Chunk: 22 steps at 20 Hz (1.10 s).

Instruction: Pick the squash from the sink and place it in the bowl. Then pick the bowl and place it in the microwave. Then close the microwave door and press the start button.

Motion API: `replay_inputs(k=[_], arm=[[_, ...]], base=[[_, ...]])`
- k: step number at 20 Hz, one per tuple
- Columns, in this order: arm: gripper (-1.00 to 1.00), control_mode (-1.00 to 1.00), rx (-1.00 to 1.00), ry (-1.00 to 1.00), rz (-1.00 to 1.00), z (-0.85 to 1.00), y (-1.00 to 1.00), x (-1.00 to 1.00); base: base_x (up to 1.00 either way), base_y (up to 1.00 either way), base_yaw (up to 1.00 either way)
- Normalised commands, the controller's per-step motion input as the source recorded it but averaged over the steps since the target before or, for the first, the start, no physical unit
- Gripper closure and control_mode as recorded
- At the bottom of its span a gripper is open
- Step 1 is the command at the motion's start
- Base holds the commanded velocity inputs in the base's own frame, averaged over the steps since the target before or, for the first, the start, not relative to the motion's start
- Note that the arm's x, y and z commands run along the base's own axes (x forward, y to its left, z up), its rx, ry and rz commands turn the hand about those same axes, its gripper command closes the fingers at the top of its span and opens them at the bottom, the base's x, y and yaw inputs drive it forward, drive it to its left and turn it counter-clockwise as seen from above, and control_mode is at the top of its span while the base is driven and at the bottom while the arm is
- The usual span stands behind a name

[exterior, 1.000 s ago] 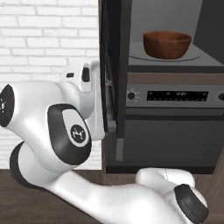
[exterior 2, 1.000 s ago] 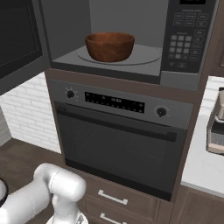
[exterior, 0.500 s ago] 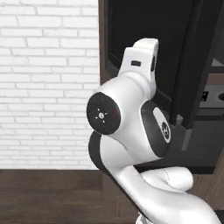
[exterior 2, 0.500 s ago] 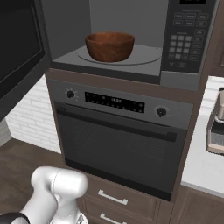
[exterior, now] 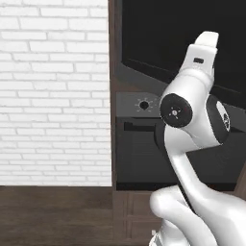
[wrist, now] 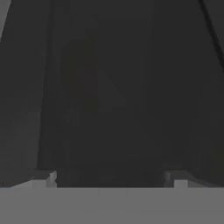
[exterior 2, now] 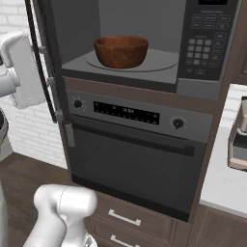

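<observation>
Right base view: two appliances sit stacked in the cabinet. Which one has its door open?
The upper one, the microwave: its interior and the bowl are exposed. The oven below is shut, its bar handle flat across the front.

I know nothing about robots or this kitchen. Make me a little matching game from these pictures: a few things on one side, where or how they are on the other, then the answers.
Things:
1. bowl
2. microwave door
3. oven
4. keypad

Descriptions:
A. swung open at the left
B. on the round turntable plate
C. right of the microwave cavity
D. below the microwave, door shut

Pairs: 1-B, 2-A, 3-D, 4-C
</observation>
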Motion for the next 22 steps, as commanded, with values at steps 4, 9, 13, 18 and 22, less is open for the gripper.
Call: replay_inputs(k=[4, 9, 13, 18, 22], arm=[[-1.00, -1.00, 0.00, 0.03, -0.28, 0.27, -1.00, 0.88], [-1.00, -1.00, 0.04, 0.10, -0.08, 0.30, -0.92, 1.00], [-1.00, -1.00, 0.11, 0.16, 0.11, 0.19, -0.60, 0.88], [-1.00, -1.00, 0.04, 0.13, 0.31, 0.00, -0.24, 0.48], [-1.00, -1.00, 0.00, 0.05, 0.35, 0.00, -0.15, 0.13]], base=[[0.00, 0.00, 0.00], [0.00, 0.00, 0.00], [0.00, 0.00, 0.00], [0.00, 0.00, 0.00], [0.00, 0.00, 0.00]])
